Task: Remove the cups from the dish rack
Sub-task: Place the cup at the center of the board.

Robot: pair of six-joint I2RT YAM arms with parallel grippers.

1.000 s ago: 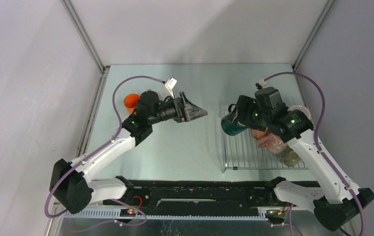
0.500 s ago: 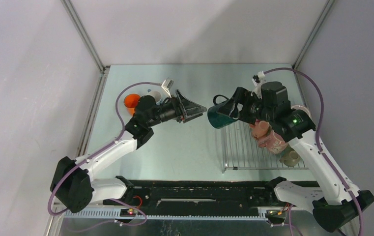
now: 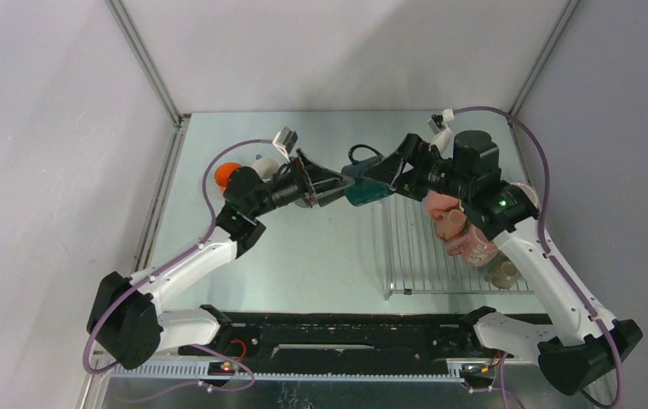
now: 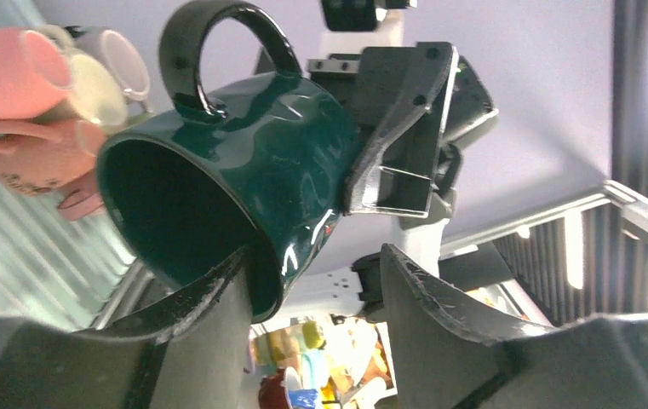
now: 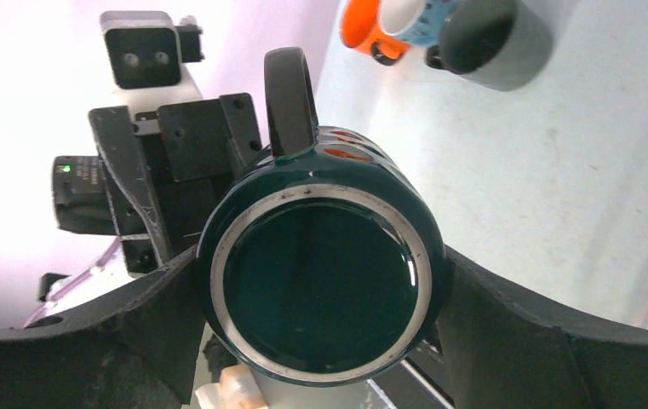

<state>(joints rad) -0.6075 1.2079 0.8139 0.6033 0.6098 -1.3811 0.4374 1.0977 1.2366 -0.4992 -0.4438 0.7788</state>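
Note:
A dark teal cup (image 3: 358, 185) hangs in the air between the two arms, left of the dish rack (image 3: 422, 266). My right gripper (image 3: 381, 175) is shut on its base end, one finger on each side of the cup (image 5: 320, 273). My left gripper (image 3: 334, 189) straddles the rim of the cup (image 4: 243, 170): one finger is inside the mouth, and the other stands outside with a gap to the wall, so the jaws are open. Pink cups (image 3: 446, 213) and a beige one (image 3: 503, 273) lie on the rack.
An orange cup (image 3: 227, 175) and a white one (image 3: 262, 164) stand on the table at the back left, behind my left arm. The right wrist view shows the orange cup (image 5: 369, 25) beside a dark grey one (image 5: 495, 34). Enclosure walls close in both sides.
My right arm has carried the teal cup left, off the rack, to the left gripper. The left gripper's jaws have narrowed around the cup's rim.

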